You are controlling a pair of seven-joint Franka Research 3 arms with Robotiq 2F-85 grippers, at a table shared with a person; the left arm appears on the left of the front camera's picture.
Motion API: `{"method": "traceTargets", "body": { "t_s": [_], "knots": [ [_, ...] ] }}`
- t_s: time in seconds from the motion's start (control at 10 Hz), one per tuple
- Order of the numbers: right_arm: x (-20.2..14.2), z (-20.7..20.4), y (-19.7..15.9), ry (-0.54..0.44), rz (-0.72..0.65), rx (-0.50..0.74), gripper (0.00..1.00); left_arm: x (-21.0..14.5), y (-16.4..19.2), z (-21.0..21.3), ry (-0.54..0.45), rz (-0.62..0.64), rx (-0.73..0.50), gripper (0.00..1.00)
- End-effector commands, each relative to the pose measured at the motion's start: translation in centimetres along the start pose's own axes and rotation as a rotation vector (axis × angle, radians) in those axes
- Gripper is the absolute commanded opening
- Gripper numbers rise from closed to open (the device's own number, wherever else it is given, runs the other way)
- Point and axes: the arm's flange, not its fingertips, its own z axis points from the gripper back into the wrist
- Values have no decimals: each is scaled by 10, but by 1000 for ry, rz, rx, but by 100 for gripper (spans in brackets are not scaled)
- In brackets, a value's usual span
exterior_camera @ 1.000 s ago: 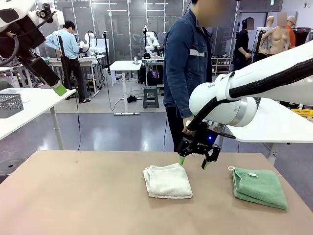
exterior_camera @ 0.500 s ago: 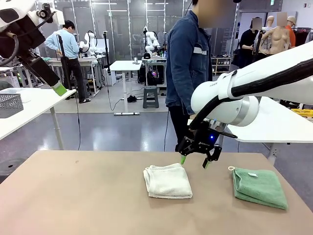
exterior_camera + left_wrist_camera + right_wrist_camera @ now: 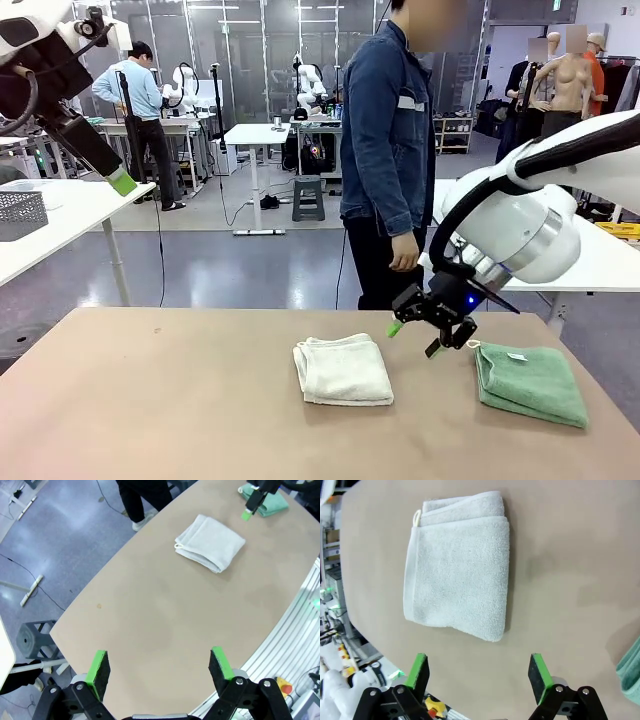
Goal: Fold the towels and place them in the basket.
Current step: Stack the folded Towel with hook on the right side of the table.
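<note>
A folded cream towel (image 3: 343, 370) lies in the middle of the brown table (image 3: 150, 400). A folded mint green towel (image 3: 530, 382) with a white loop lies to its right. My right gripper (image 3: 415, 338) hovers open and empty between the two, well above the table. In the right wrist view its fingers (image 3: 417, 670) frame bare table below the cream towel (image 3: 460, 565), and a green towel corner (image 3: 631, 672) shows at the edge. My left gripper (image 3: 120, 182) is raised high at the far left, open (image 3: 159, 665) and empty, looking down on the cream towel (image 3: 210, 542). A grey mesh basket (image 3: 20, 213) sits on a white side table at the left.
A person in a denim jacket (image 3: 385, 130) stands at the far edge of the table, one hand (image 3: 404, 252) hanging just above and behind my right gripper. White side tables (image 3: 70, 215) flank both sides. The left half of the brown table is bare.
My right gripper has swung to the right, away from the cream towel's far corner and toward the green towel. The person has shifted slightly right. The left arm has not moved.
</note>
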Motion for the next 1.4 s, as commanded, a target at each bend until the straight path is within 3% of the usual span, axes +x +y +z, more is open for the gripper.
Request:
{"method": "traceTargets", "body": {
  "t_s": [0.0, 0.5, 1.3],
  "knots": [
    [10, -21, -20, 5, -7, 114, 100, -1, -1, -1, -4, -4, 1, 100],
    [32, -63, -27, -63, -82, 138, 100, -1, -1, -1, -4, -4, 1, 100],
    [47, -108, -21, 2, -81, 158, 100, -1, -1, -1, -4, -4, 1, 100]
  ]
}}
